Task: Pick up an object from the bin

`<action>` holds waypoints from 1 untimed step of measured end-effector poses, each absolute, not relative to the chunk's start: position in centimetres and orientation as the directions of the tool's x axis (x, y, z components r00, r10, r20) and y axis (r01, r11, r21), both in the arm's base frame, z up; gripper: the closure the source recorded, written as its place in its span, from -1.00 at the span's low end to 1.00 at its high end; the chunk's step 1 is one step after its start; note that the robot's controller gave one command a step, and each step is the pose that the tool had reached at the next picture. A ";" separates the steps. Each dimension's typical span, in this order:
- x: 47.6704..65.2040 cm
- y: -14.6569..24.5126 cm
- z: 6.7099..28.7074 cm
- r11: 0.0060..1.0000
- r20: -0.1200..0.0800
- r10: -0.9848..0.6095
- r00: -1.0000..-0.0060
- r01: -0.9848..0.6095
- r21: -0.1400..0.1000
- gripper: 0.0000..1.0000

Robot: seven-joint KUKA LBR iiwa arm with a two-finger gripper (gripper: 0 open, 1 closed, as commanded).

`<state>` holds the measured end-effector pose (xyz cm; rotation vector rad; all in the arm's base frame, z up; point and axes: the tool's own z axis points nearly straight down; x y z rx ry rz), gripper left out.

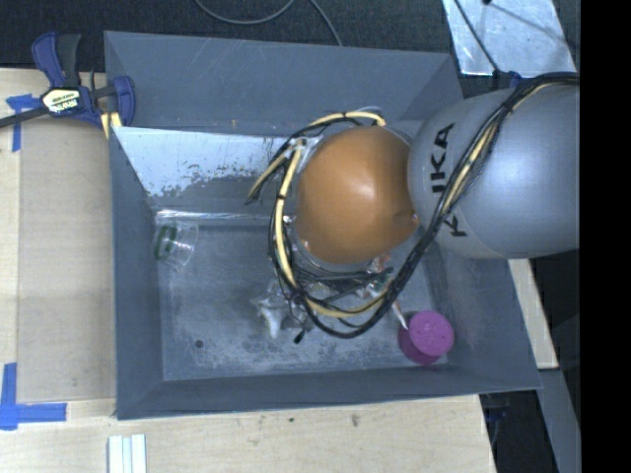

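Purple ball [426, 335] on a white stick lies by the bin's [133, 284] near right corner, and a clear cup [177, 236] lies at the left. The gripper [274, 315] hangs low over the floor between them. I cannot tell whether it is open or holds anything. It should probably centre over one thing before closing. The arm reaches in from the right, wrist pointing down under its orange cover [350, 195].

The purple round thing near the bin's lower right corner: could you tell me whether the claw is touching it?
Apart. The camera view shows bare bin floor between the claw and the purple round thing.
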<state>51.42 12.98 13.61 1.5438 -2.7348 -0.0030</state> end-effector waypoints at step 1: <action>51.3 13.0 15.6 0.516 0.002 -0.856 -0.516 -0.856 0.005 1.00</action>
